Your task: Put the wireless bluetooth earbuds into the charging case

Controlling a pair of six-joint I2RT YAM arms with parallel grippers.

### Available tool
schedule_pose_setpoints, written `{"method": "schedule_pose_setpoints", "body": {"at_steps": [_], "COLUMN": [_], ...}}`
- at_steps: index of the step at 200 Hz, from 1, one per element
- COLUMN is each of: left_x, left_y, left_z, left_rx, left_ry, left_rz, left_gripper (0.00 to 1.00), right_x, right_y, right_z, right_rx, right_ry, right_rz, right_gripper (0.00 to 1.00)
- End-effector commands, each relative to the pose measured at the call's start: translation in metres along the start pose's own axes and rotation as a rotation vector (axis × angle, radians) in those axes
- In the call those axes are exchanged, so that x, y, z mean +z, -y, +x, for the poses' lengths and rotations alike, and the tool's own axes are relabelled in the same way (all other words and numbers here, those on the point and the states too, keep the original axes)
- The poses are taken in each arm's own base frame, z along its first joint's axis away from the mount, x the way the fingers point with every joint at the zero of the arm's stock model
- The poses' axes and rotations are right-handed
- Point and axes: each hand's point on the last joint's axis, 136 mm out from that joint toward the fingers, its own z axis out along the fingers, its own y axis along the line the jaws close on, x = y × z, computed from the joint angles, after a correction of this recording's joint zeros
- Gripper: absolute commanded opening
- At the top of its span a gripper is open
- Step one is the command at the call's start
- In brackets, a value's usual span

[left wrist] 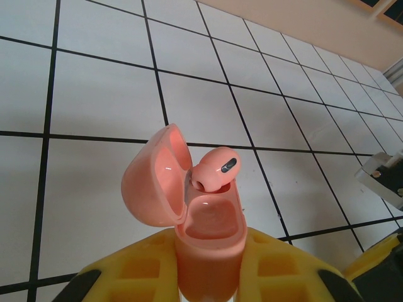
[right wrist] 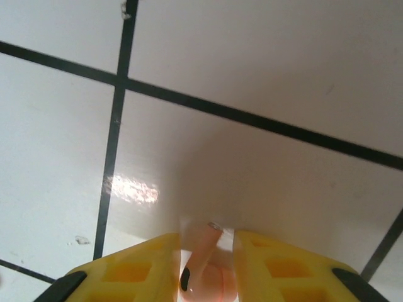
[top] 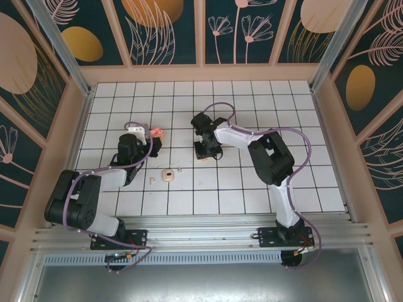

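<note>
The right gripper (right wrist: 206,251) pinches a coral-pink earbud (right wrist: 201,259), whose long axis runs along the fingers and points out past the tips. The charging case (left wrist: 211,226) lies to that arm's left, clamped upright in the left gripper (left wrist: 208,270). Its lid is open and its mouth faces away from the wrist, with a seated bud (left wrist: 214,170) in one slot

Top external camera: fixed high behind the arm bases (top: 119,239) at 6 o'clock. It faces down and forward over the whole tiled table (top: 252,195) to the back wall (top: 201,72) at 12 o'clock. Distant.

Left wrist camera: close and oblique, sighting along the left gripper (left wrist: 208,270) past the open charging case (left wrist: 189,207) it clamps. Tiles recede toward 1 o'clock.

Right wrist camera: very near, facing steeply down onto tiles. The right gripper (right wrist: 206,251) sits at 6 o'clock, pinching a coral earbud (right wrist: 198,264).

Shared: the case appears overhead at 10 o'clock from centre; the tile grid is common to all.
</note>
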Motion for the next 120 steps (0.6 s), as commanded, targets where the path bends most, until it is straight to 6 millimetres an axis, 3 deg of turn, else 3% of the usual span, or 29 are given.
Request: {"method": "schedule_pose_setpoints", "body": {"at_steps": [1,33,85,103,120], "left_x": [-0.001,0.000,-0.003,-0.002,-0.001], "left_y": [0.004,0.005,0.008,0.010,0.011], "left_z": [-0.016,-0.016,-0.021,-0.020,-0.018], "left_rx": [0.031,0.045,0.059,0.061,0.059], "left_ry": [0.036,0.025,0.033,0.028,0.021], "left_rz": [0.008,0.007,0.014,0.025,0.035], "left_gripper": [0.10,0.10,0.10,0.10,0.09], "right_x": [-0.007,-0.017,-0.030,-0.038,-0.051], "right_y": [0.011,0.019,0.051,0.047,0.042], "right_z": [0.025,0.047,0.091,0.090,0.076], "right_rx": [0.050,0.105,0.228,0.229,0.218], "right_ry": [-0.041,-0.046,-0.076,-0.062,-0.019], "right_rz": [0.046,0.059,0.115,0.086,0.063], "right_gripper": [0.26,0.26,0.28,0.32,0.40]}}
